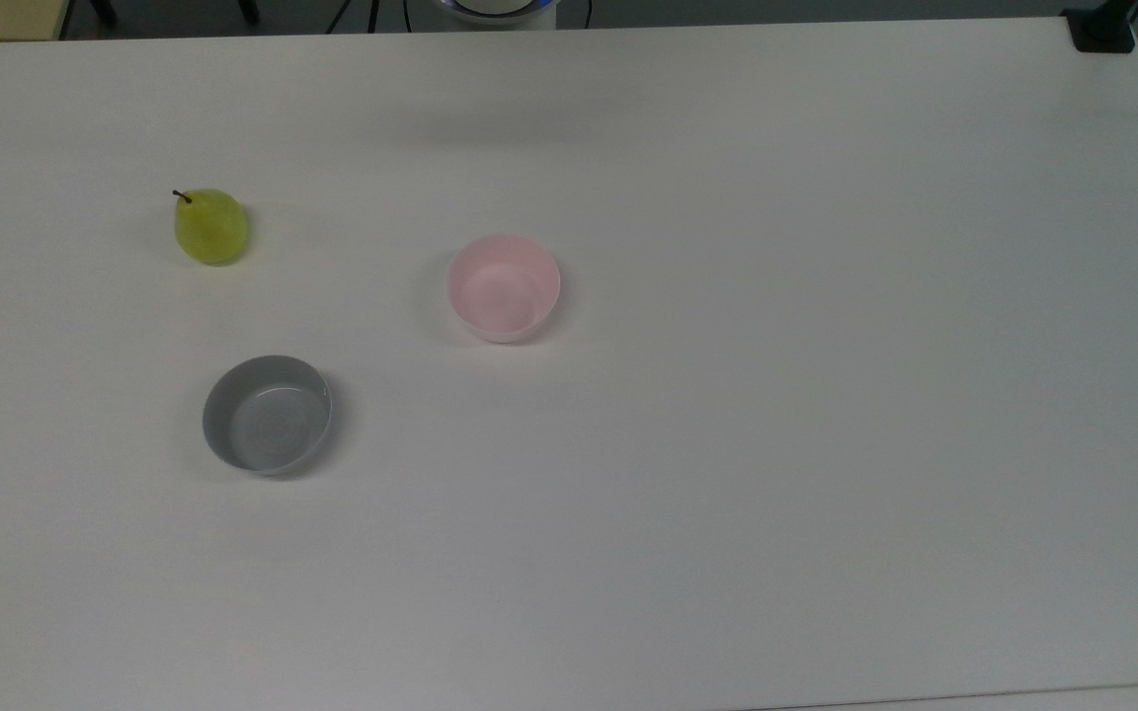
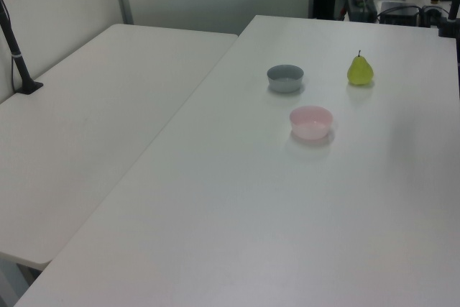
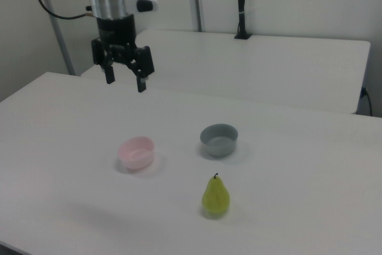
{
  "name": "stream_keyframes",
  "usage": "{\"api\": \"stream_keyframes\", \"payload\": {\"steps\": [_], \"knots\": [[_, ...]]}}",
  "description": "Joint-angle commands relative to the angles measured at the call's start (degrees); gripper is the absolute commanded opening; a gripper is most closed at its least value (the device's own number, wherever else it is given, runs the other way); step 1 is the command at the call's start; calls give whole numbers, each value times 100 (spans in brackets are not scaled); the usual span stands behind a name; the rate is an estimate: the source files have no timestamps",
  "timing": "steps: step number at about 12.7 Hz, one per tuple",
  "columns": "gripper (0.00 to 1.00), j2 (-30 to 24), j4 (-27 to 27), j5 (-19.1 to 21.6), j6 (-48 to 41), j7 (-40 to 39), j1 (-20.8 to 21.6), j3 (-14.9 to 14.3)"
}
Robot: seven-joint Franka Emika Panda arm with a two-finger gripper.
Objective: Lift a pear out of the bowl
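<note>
The yellow-green pear point(image 1: 210, 227) stands upright on the bare white table, outside any bowl, near the top view's left; it is also the pear point(image 2: 360, 71) at the far right of the left view and the pear point(image 3: 216, 198) nearest the camera in the right view. The pale pink bowl point(image 1: 504, 288) point(image 2: 311, 121) point(image 3: 136, 151) sits empty mid-table. My gripper point(image 3: 126, 83) hangs open and empty high above the table, up and to the left of the pink bowl in the right view, far from the pear.
A grey shallow bowl point(image 1: 267, 414) point(image 2: 285, 78) point(image 3: 219, 139) stands empty near the pear and the pink bowl. A second white table point(image 2: 86, 106) adjoins this one. A black clamp point(image 1: 1102, 30) sits at the top view's upper right corner.
</note>
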Motion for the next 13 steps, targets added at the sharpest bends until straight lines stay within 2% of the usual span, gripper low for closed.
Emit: {"api": "stream_keyframes", "payload": {"steps": [1,5,13], "knots": [[100,-20,-11,322,359,75,306,-61],[100,93,-379,395,1442,-13,472,-61],[100,208,-345,377,1427,-101,560,-17]]}}
